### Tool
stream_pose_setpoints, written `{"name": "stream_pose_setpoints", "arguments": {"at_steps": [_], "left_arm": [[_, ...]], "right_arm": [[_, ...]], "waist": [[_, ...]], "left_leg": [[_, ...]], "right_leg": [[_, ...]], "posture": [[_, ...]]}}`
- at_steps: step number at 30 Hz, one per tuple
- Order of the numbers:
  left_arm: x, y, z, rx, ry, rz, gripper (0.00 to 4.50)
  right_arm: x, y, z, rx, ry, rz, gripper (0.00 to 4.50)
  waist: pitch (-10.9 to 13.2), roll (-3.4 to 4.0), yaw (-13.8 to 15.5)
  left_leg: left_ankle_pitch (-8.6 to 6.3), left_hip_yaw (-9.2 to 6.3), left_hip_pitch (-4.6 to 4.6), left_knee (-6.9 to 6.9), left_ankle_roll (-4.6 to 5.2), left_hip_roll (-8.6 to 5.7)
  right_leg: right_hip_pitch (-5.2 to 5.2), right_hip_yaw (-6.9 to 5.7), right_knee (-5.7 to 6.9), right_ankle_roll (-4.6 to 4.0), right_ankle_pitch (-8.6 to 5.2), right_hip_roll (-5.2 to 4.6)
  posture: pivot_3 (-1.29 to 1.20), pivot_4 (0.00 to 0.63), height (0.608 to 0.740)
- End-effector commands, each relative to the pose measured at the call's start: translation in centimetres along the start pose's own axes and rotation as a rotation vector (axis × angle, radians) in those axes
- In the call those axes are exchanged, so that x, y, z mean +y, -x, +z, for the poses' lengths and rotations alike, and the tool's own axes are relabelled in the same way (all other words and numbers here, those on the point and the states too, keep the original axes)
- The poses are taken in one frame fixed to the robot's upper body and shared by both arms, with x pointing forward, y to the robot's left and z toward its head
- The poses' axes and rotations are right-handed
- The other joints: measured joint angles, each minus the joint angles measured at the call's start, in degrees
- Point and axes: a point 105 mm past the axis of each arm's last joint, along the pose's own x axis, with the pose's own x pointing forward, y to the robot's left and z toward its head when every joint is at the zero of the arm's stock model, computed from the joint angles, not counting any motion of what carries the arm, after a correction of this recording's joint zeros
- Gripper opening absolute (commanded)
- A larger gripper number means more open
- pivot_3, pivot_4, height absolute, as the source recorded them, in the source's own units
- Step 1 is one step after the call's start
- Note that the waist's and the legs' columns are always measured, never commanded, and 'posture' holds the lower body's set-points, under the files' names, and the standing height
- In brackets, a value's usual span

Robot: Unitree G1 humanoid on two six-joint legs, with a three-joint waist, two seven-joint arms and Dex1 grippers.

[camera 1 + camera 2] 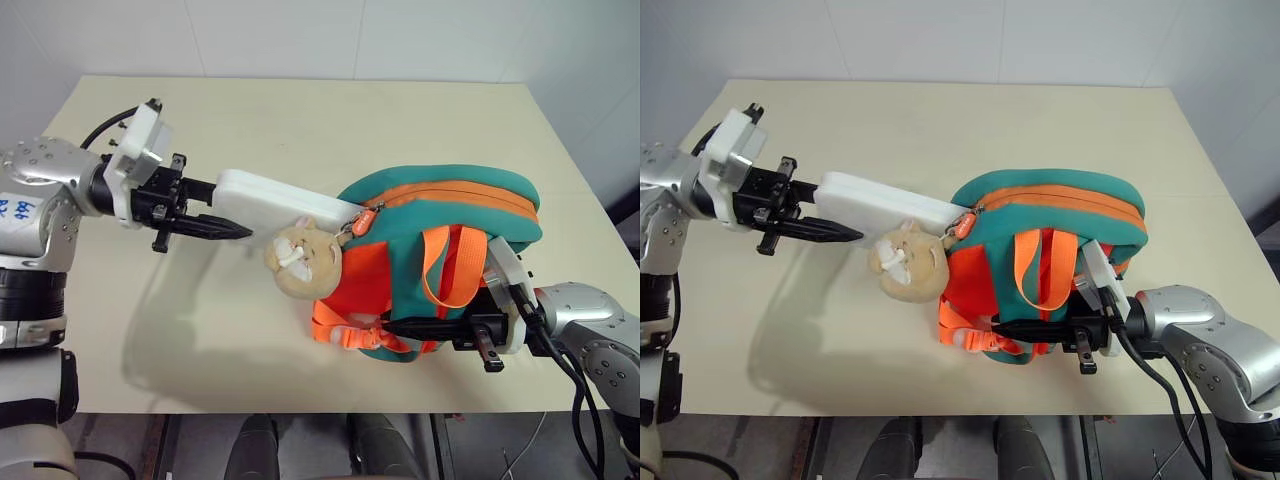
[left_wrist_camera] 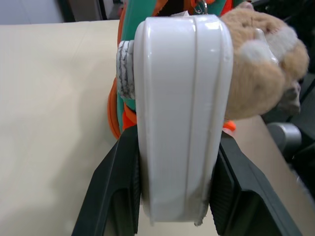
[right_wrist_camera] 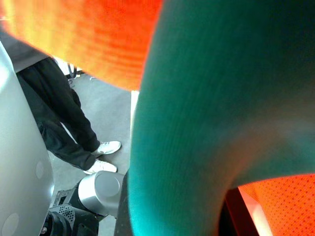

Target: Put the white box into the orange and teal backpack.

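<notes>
The left gripper (image 1: 205, 210) holds the white box (image 1: 285, 208) above the table (image 1: 300, 120), its fingers (image 2: 118, 187) clamped on the box's two broad faces, the box's far end at the zip of the backpack (image 1: 440, 250) beside the plush charm (image 1: 305, 258). The backpack stands near the table's front edge, toward its right side. The right gripper's (image 1: 400, 327) fingers are pinched shut on the backpack's lower fabric. A person's legs (image 3: 74, 128) stand on the floor

Orange and teal backpack (image 3: 197, 123) close; person's legs (image 3: 64, 123) beyond.
</notes>
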Motion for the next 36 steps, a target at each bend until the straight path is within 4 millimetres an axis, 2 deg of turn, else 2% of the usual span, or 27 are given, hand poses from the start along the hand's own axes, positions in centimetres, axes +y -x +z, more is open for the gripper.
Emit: {"name": "stream_pose_setpoints", "arguments": {"at_steps": [1,8,11,15,20,24,30,33,36], "left_arm": [[0.7,-2.3,1.3,-0.054,-0.032,-0.038,1.40],[0.8,-8.7,0.9,-0.169,0.028,-0.130,1.40],[1.4,-10.5,0.4,-0.164,0.067,-0.115,1.40],[1.4,-12.1,-0.3,-0.123,0.078,-0.135,1.40],[1.4,-13.6,-0.1,-0.062,0.064,-0.163,1.40],[1.6,-14.0,-0.6,0.006,0.087,-0.153,2.67],[2.1,-14.2,0.1,-0.008,0.061,-0.121,4.46],[2.1,-13.7,0.8,-0.019,0.041,-0.109,4.46],[1.9,-11.8,1.9,-0.035,0.021,-0.098,4.46]], "right_arm": [[0.3,-0.4,0.2,-0.004,0.032,0.008,0.00],[-0.1,-0.9,0.3,-0.016,0.045,-0.003,0.00],[0.0,-0.9,0.2,-0.015,0.047,-0.006,0.00],[0.0,-1.0,0.3,-0.017,0.048,-0.013,0.00],[-0.1,-1.1,0.3,-0.019,0.050,-0.018,0.00],[-0.2,-1.2,0.3,-0.021,0.051,-0.020,0.00],[-0.4,-1.3,0.3,-0.025,0.055,-0.022,0.00],[-0.5,-1.4,0.3,-0.027,0.057,-0.023,0.00],[-0.5,-1.4,0.4,-0.029,0.058,-0.026,0.00]], "waist": [[0.0,0.00,0.0],[0.0,0.00,0.0],[0.0,0.00,0.1],[0.0,0.00,0.1],[0.0,0.00,0.4],[0.0,0.00,0.4],[0.0,0.00,0.1],[0.0,0.00,0.1],[0.0,0.01,0.0]], "left_leg": [[0.00,0.00,0.00,0.01,0.01,0.00],[0.02,-0.03,-0.02,0.06,0.02,-0.01],[0.02,-0.04,-0.03,0.07,0.03,-0.01],[0.05,-0.04,-0.01,0.09,0.06,-0.02],[0.07,-0.08,0.00,0.14,0.07,-0.06],[0.07,-0.09,0.00,0.15,0.07,-0.07],[0.07,-0.09,0.02,0.15,0.07,-0.07],[0.08,-0.09,0.02,0.15,0.08,-0.07],[0.08,-0.09,0.00,0.15,0.08,-0.07]], "right_leg": [[0.00,0.00,0.00,0.01,0.01,0.00],[0.01,0.01,0.03,0.06,0.03,0.00],[0.01,0.01,0.06,0.06,0.03,0.00],[0.02,0.02,0.08,0.08,0.05,0.00],[0.10,0.02,0.07,0.11,0.06,0.00],[0.12,0.02,0.06,0.12,0.07,0.00],[0.11,0.03,0.07,0.13,0.07,0.01],[0.12,0.03,0.08,0.13,0.08,0.01],[0.10,0.03,0.08,0.14,0.08,0.01]], "posture": [[0.00,0.150,0.740],[0.00,0.150,0.740],[0.00,0.150,0.740],[0.00,0.150,0.740],[0.00,0.150,0.740],[0.00,0.150,0.740],[0.00,0.150,0.740],[0.00,0.150,0.740],[0.00,0.150,0.740]]}}
